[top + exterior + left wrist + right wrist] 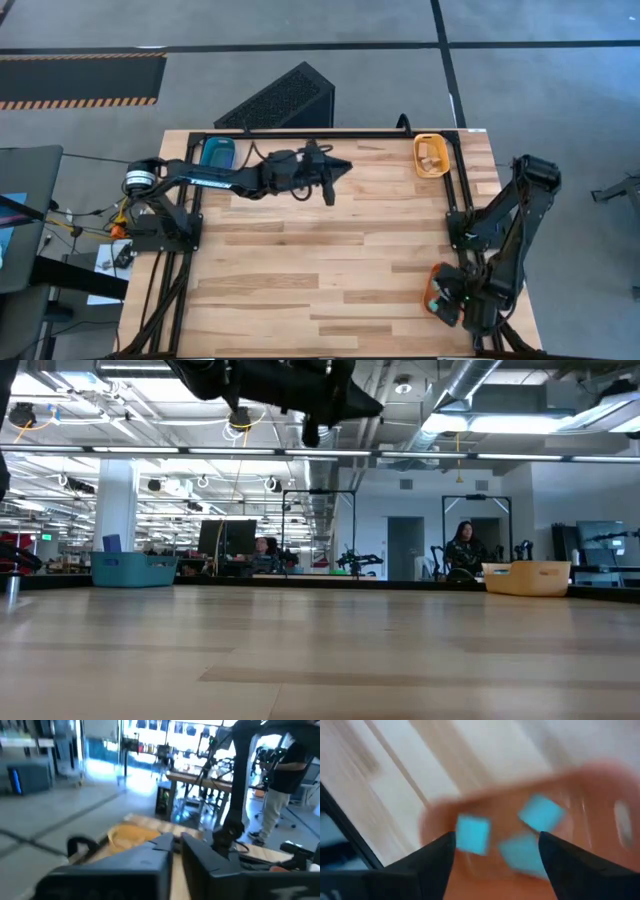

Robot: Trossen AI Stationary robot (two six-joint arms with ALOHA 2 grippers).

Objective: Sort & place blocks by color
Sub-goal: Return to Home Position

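Observation:
My left gripper (338, 170) hangs high over the far middle of the table, pointing level toward the yellow-orange tray (431, 156). Its fingers (177, 845) are shut, and I see nothing between them. That tray holds pale tan blocks (432, 153). My right gripper (447, 297) points down over the orange tray (434, 285) at the near right. Its fingers (497, 850) stand open above three light cyan blocks (473, 834) lying in the tray (580, 795). The blue tray (217, 152) sits at the far left; a blue-purple block shows above its rim.
Black frame rails (458, 190) run along the table's far, left and right sides. A black perforated box (280, 97) stands on the floor beyond the far edge. The wooden top (320, 260) lies bare through the middle. People sit in the room beyond (465, 545).

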